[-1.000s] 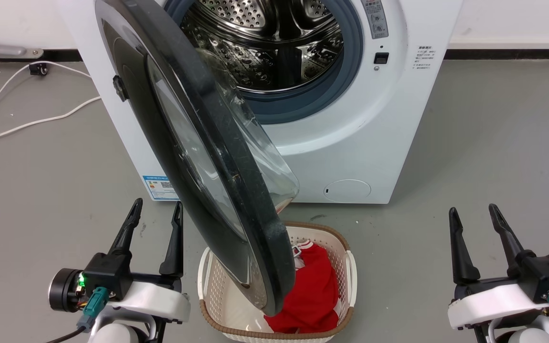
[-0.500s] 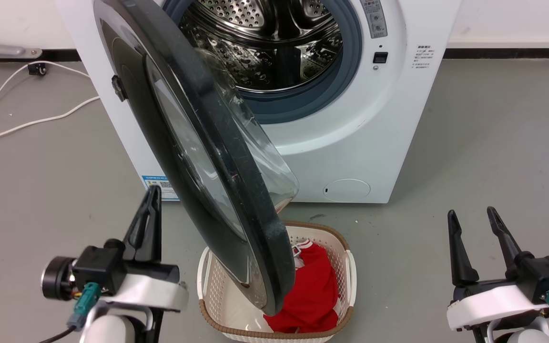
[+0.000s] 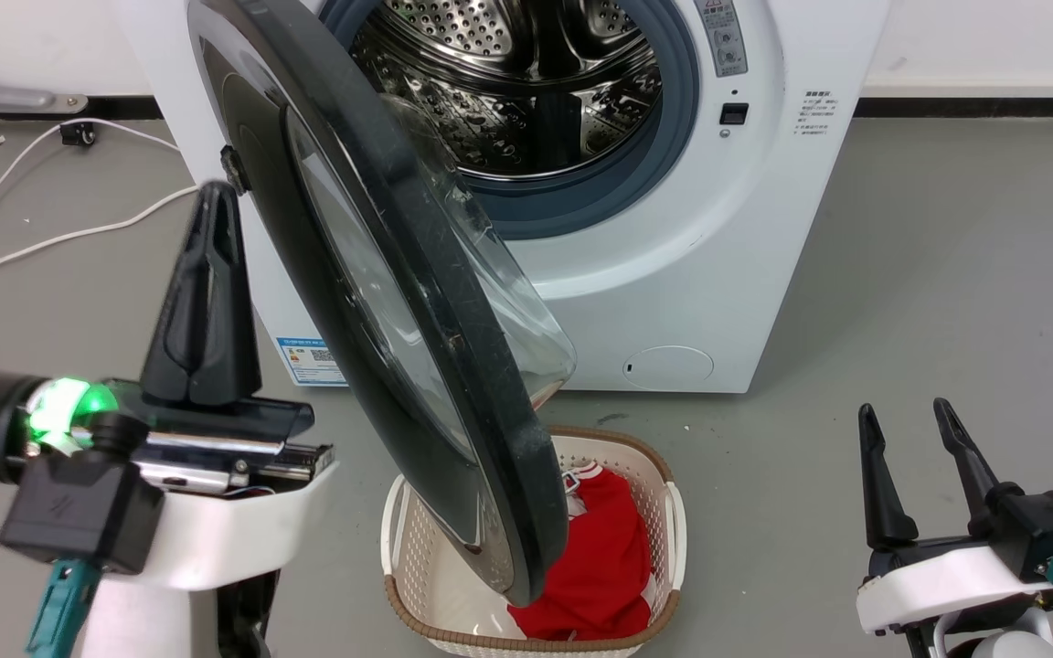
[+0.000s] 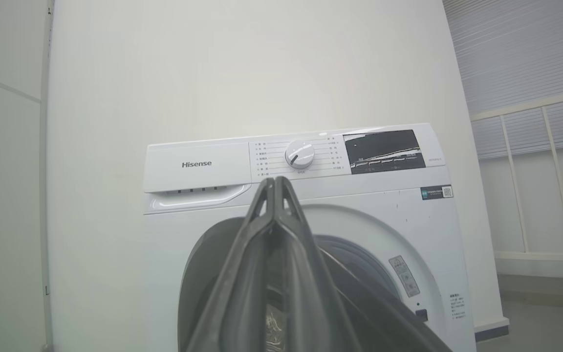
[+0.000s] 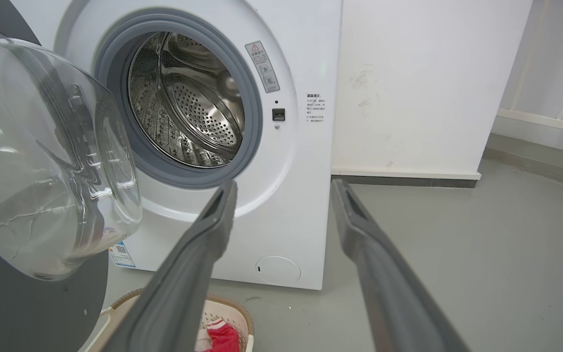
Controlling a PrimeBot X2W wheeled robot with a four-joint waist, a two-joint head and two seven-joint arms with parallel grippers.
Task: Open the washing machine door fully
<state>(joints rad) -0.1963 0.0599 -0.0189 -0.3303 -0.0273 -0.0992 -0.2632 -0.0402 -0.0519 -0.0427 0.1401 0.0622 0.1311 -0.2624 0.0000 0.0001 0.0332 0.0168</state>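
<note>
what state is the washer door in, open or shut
Open, but not fully: the washing machine door stands swung out over the laundry basket, steel drum exposed.

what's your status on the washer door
Left hand shut, beside the washing machine door. Right hand open, clear. Door part open. Laundry basket below its edge.

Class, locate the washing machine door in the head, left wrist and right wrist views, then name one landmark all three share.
Head view: washing machine door runs diagonally through the centre.
Left wrist view: lower centre, partly behind the left gripper.
Right wrist view: left edge, glass bowl foremost.
Shared landmark: the warning label right of the drum opening.
</note>
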